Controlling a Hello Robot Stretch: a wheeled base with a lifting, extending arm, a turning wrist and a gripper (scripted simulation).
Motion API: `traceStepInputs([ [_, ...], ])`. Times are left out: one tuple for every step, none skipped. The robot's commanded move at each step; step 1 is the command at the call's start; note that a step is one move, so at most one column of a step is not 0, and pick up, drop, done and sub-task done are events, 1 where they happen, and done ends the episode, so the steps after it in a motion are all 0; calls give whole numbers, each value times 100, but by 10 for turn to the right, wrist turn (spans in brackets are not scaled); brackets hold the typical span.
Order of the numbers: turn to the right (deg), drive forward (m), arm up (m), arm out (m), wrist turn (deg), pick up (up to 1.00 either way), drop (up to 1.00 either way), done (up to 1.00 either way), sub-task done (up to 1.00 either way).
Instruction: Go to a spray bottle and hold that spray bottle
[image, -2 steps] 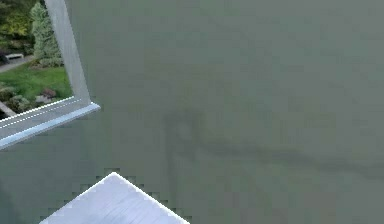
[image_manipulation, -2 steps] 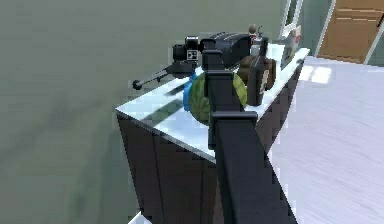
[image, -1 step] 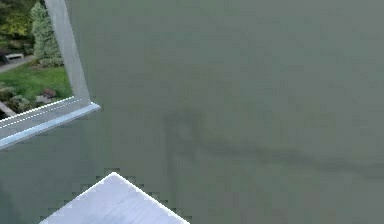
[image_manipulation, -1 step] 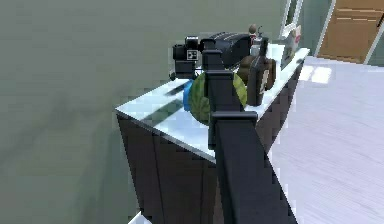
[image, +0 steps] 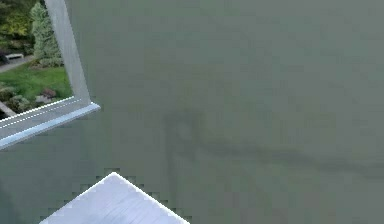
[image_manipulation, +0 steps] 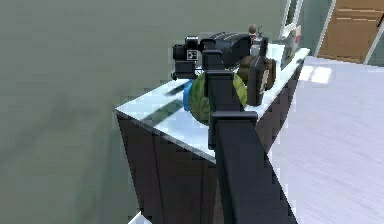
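My arm rises as a dark bar over a counter with a white top and dark cabinet fronts. At its far end is the gripper, dark with small white marked squares, above the counter's near part. A rounded blue and green thing sits on the counter just under the arm, partly hidden by it. I cannot tell whether the gripper holds anything. No shape here reads clearly as a spray bottle.
Dark brown objects stand farther along the counter. A grey-green wall is close ahead, with a white-framed window at the forward view's left and a white countertop corner below. A wooden door and pale floor lie at the arm side view's right.
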Motion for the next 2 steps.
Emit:
traceStepInputs([
  [0,0,0,0,0,100,0,0,0],
  [0,0,0,0,0,0,0,100,0],
])
